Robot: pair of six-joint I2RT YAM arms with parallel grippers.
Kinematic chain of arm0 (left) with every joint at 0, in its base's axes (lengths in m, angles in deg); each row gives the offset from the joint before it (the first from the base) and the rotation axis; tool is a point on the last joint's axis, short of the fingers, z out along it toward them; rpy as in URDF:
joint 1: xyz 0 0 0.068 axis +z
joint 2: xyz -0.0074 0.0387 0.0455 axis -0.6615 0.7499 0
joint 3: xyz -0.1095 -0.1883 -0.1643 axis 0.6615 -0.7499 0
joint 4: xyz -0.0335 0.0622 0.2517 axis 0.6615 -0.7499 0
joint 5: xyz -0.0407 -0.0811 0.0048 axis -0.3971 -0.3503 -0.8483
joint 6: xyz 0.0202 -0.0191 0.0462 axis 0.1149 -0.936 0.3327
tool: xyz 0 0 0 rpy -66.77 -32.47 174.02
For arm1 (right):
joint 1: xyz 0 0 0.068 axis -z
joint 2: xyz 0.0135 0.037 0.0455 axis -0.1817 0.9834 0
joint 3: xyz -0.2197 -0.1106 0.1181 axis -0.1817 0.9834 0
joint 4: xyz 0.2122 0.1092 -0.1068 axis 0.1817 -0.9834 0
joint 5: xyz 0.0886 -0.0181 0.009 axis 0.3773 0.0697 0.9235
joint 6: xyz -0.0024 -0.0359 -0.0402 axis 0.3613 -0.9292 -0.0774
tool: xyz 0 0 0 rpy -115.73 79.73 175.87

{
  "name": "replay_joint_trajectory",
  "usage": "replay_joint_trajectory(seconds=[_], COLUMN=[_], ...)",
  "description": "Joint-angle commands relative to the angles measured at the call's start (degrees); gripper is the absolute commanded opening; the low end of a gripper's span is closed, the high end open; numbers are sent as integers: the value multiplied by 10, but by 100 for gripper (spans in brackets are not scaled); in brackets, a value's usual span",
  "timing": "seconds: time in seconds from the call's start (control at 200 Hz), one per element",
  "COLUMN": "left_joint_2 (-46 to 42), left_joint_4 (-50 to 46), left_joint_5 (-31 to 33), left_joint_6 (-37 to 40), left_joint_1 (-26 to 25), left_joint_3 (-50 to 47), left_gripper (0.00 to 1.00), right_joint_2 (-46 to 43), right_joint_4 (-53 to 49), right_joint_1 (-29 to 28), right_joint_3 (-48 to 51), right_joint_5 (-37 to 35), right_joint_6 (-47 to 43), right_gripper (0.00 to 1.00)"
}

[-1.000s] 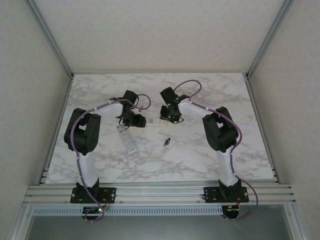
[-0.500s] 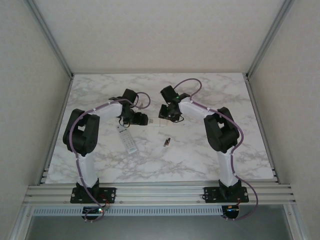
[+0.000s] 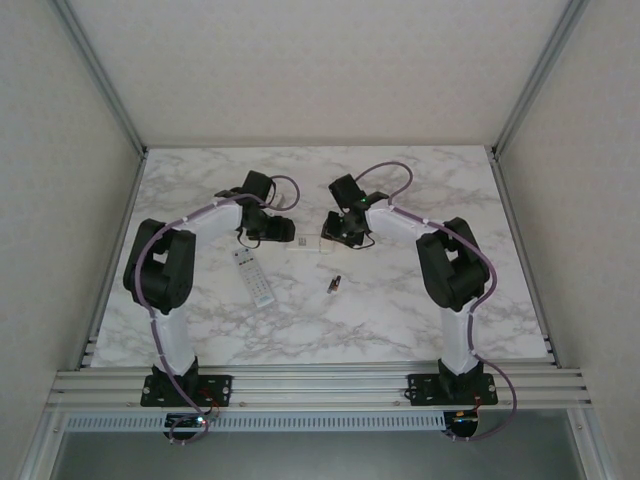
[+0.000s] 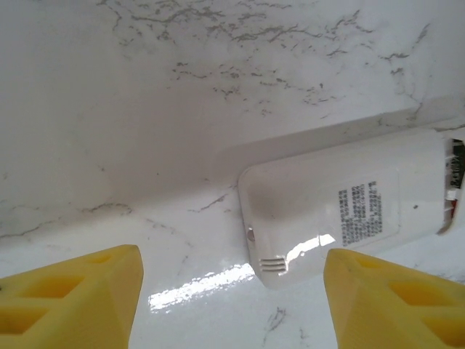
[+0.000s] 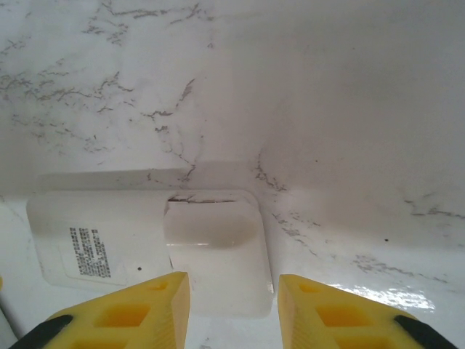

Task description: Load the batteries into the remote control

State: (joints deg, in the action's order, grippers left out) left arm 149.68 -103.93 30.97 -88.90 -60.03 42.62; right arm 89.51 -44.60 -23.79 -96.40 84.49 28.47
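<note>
Battery [image 3: 335, 283] lies loose on the counter [image 3: 400, 310] in our overhead view, near the face-up remote [image 3: 254, 277]. Left wrist: our left tool [image 4: 232, 298] stands apart beside the face-down remote [image 4: 327, 211]. Right wrist: we see the right tool [image 5: 232, 309] apart over the lid [image 5: 214, 247].

Left tool [image 4: 232, 294] gapes wide, pointing down — right tool [image 5: 232, 309] likewise, parted less.

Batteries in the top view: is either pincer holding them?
No, the batteries lie loose on the table, nearer the arm bases, with nothing touching them.
</note>
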Motion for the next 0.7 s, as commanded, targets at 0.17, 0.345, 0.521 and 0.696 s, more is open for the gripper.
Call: replay_joint_trajectory(seconds=[0.17,0.345,0.521,0.696], left_joint_2=[41,49,55,58], left_joint_4=[-16,-19,-13,-9], left_joint_5=[-31,-29,-29,-32], left_joint_6=[15,22,20,23], left_joint_1=[2,2,2,1], left_joint_3=[19,17,16,8], left_gripper=[62,60,59,58], right_joint_2=[54,74,99,144], right_joint_4=[-5,-44,-89,-118], right_joint_1=[-1,-10,-31,-35], right_joint_3=[-33,-56,-63,-89], right_joint_5=[10,0,-29,-18], right_joint_6=[1,-7,-5,32], right_gripper=[35,33,31,31])
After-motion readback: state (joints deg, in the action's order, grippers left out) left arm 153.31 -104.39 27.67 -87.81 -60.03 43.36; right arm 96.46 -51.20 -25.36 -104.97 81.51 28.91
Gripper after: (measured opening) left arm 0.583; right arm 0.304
